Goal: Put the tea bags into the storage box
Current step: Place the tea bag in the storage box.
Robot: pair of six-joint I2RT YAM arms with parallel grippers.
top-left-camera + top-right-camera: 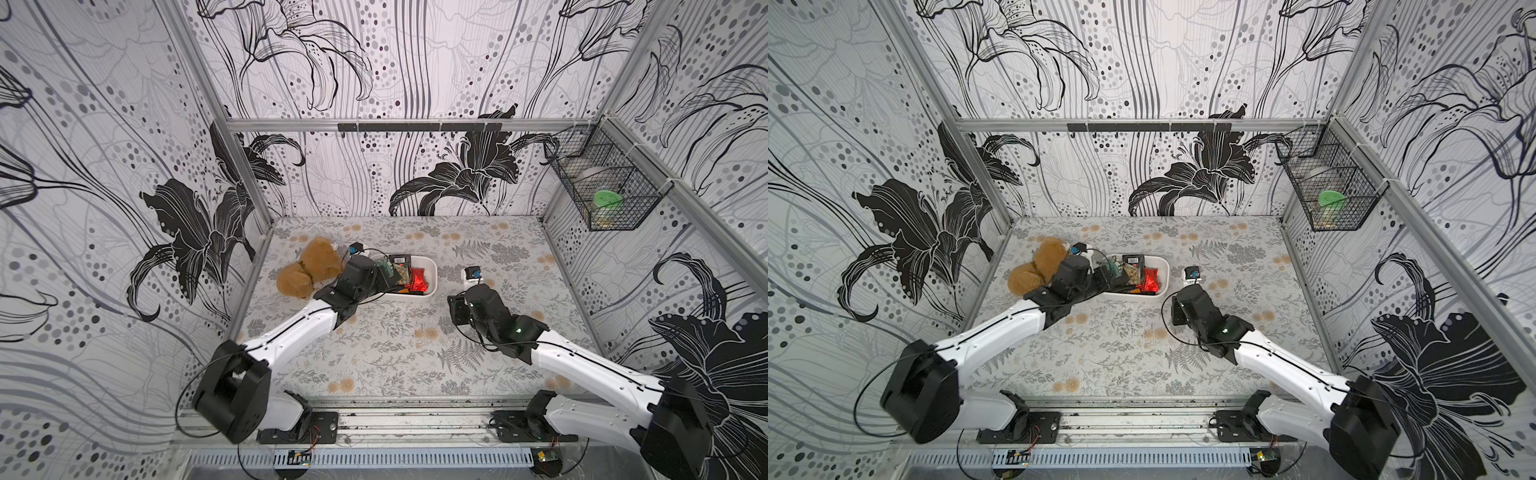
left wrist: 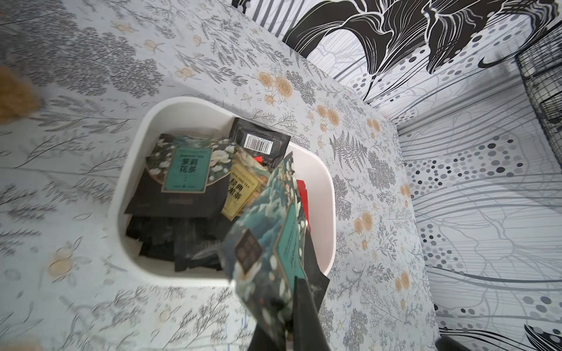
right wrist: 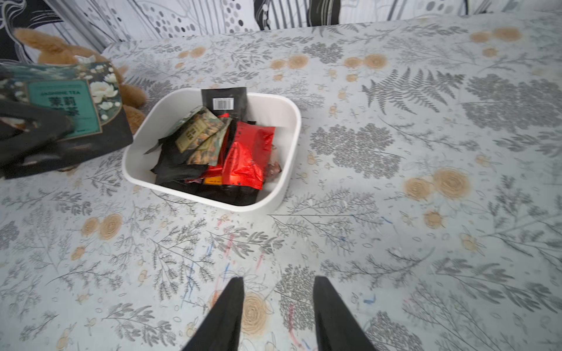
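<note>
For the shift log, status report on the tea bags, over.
Left gripper shut on jasmine tea bag by the storage box. Right gripper open, empty. Plush toy beside box, not blocking.

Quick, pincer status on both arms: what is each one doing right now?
Left pincer: closed on a teal-labelled tea bag.
Right pincer: open, holding nothing.

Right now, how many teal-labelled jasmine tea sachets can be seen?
2. One sachet lies face up in the storage box; the other sachet is pinched in the left gripper's shut jaws. Others may be buried under the pile.
</note>
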